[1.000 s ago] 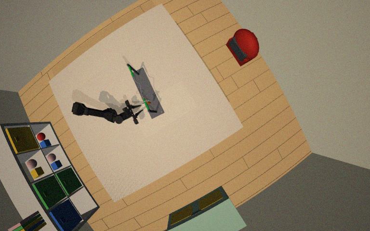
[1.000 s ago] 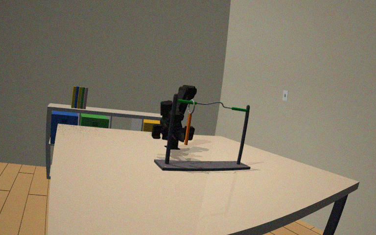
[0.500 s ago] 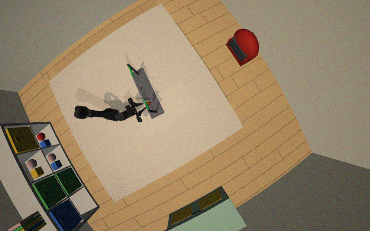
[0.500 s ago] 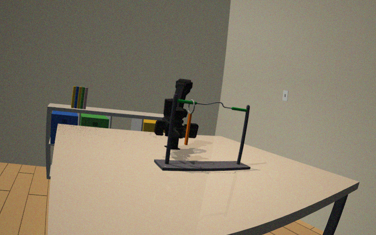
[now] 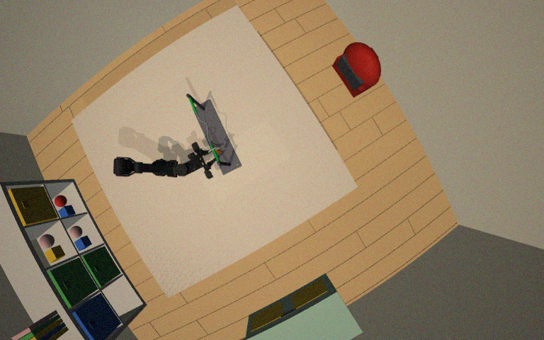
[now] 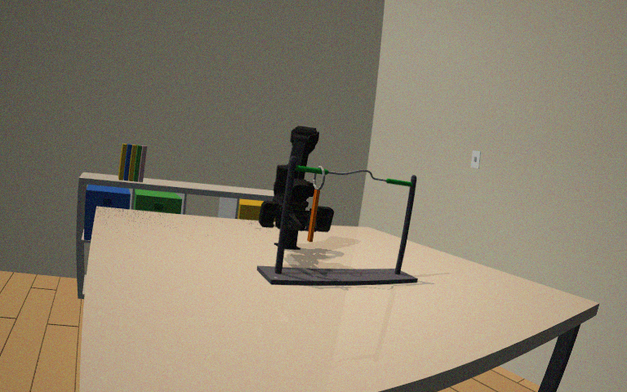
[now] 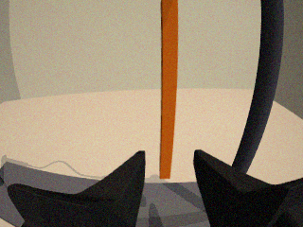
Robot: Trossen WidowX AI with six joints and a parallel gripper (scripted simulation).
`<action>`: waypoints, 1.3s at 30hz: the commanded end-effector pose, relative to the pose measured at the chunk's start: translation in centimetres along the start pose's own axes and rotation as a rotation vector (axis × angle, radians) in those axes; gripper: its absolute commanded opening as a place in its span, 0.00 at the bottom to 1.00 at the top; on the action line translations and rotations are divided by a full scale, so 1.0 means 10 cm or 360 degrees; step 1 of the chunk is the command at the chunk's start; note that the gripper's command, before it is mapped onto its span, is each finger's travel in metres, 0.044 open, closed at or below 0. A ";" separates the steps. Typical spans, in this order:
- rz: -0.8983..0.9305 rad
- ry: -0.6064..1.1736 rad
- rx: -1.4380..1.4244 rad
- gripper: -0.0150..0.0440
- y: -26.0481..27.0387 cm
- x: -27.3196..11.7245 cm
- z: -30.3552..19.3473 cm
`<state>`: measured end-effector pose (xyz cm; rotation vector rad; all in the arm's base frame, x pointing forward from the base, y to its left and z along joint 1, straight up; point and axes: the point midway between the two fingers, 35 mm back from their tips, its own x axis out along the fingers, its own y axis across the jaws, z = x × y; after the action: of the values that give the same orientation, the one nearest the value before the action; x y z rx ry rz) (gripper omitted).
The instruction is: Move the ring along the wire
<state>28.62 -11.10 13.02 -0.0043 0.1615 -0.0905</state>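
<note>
The claw [image 5: 214, 156] [image 7: 169, 157], spread with nothing pinched, is lining up on the orange handle [image 5: 219, 151] [image 6: 313, 216] [image 7: 169, 90], its ring [image 6: 314, 180] hanging on the near green stretch [image 5: 214, 154] [image 6: 309, 169], and now needs a straight advance before gripping!

The black arm reaches out, its fingers [image 5: 214, 156] parted and empty.
</note>
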 end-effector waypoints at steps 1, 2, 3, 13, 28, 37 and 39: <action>-0.0008 0.0001 0.0007 0.53 -0.02 0.06 0.01; -0.0008 0.0000 0.0007 0.53 -0.02 0.08 0.01; -0.0008 0.0000 0.0007 0.53 -0.02 0.09 0.01; -0.0008 -0.0002 0.0007 0.53 -0.02 0.24 0.01; -0.0008 -0.0006 0.0008 0.53 0.01 0.48 -0.03; -0.0008 -0.0006 0.0008 0.53 0.01 0.51 -0.03; -0.0008 -0.0006 0.0008 0.53 0.01 0.51 -0.03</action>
<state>33.56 -11.32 11.90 -0.0038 0.1562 -0.0901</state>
